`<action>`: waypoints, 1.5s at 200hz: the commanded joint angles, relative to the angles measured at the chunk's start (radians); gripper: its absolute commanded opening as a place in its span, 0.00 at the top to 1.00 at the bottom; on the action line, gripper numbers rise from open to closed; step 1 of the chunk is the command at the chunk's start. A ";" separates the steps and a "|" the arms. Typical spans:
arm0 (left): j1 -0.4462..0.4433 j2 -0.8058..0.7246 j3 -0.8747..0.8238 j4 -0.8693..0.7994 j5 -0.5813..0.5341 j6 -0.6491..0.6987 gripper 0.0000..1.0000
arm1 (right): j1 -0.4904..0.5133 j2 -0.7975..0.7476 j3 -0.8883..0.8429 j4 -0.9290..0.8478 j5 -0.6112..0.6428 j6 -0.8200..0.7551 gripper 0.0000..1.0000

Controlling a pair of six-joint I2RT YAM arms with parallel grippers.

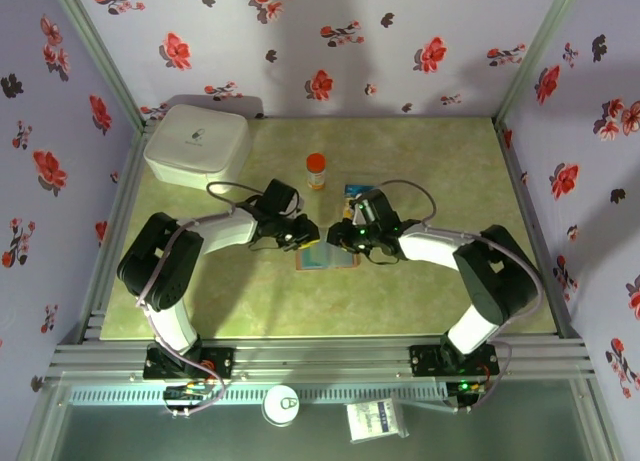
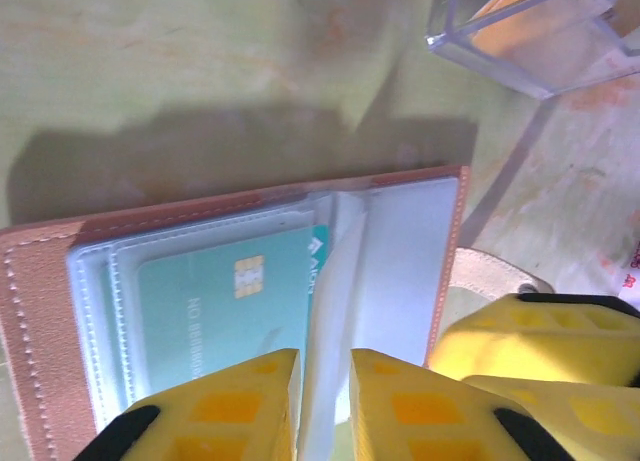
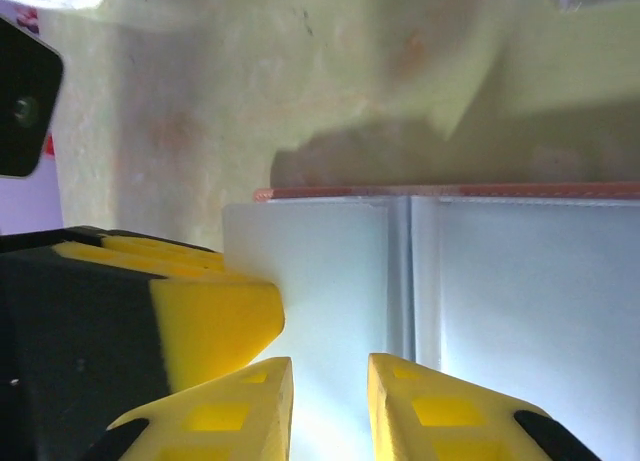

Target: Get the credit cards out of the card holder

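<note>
The card holder [image 1: 328, 258] lies open at mid-table, with a reddish-brown leather border [image 2: 40, 311] and pale slotted sleeves. A teal credit card [image 2: 220, 311] with a gold chip sits in a clear sleeve. My left gripper [image 1: 300, 236] [image 2: 322, 381] is part open around a pale sleeve leaf [image 2: 335, 271] that stands up between its fingers. My right gripper [image 1: 340, 239] [image 3: 328, 391] is over the middle of the holder. Its jaws stand narrowly apart over a pale sleeve [image 3: 310, 271]; a grip there is unclear. The left gripper's finger [image 3: 215, 321] touches that leaf's edge.
A clear plastic box [image 2: 540, 31] with something orange-yellow inside stands just beyond the holder. An orange-capped bottle [image 1: 316, 169] stands behind the grippers, and a white lidded box [image 1: 197, 144] sits at the back left. Flowered walls close in the table.
</note>
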 commanded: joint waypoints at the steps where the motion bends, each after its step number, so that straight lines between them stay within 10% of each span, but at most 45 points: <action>1: -0.017 -0.016 0.051 -0.039 0.011 -0.005 0.80 | -0.023 -0.055 -0.003 -0.089 0.052 -0.049 0.73; 300: -0.064 0.165 0.282 -0.073 0.045 0.015 0.73 | -0.093 -0.217 0.036 -0.330 0.110 -0.147 0.69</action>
